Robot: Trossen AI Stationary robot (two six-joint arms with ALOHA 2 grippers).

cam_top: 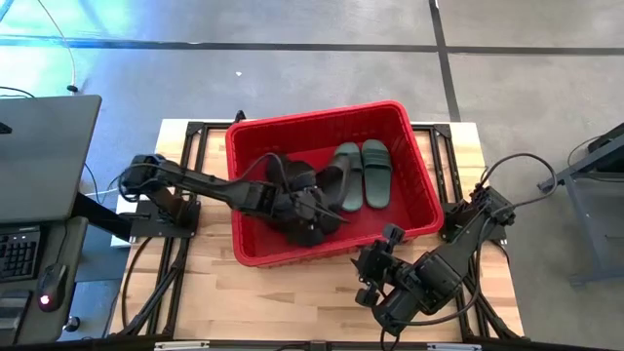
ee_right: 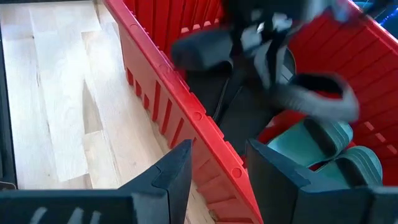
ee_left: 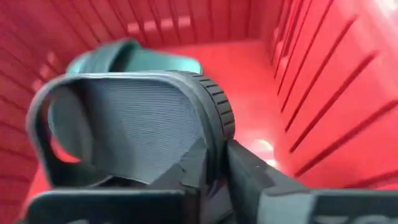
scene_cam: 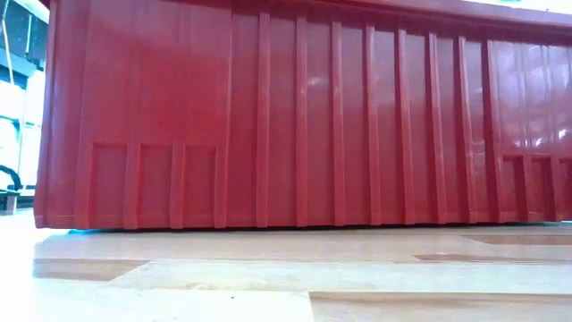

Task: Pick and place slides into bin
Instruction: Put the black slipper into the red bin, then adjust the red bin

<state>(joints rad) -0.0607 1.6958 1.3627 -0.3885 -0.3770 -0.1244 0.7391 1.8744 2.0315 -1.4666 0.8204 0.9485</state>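
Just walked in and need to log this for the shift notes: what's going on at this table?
The robot is putting slides into the red bin. The left gripper is down inside the bin, jaws shut on a black slide. Two green slides lie side by side in the bin, with other black ones piled near the gripper. The right gripper waits outside the bin's near wall, jaws open and empty.
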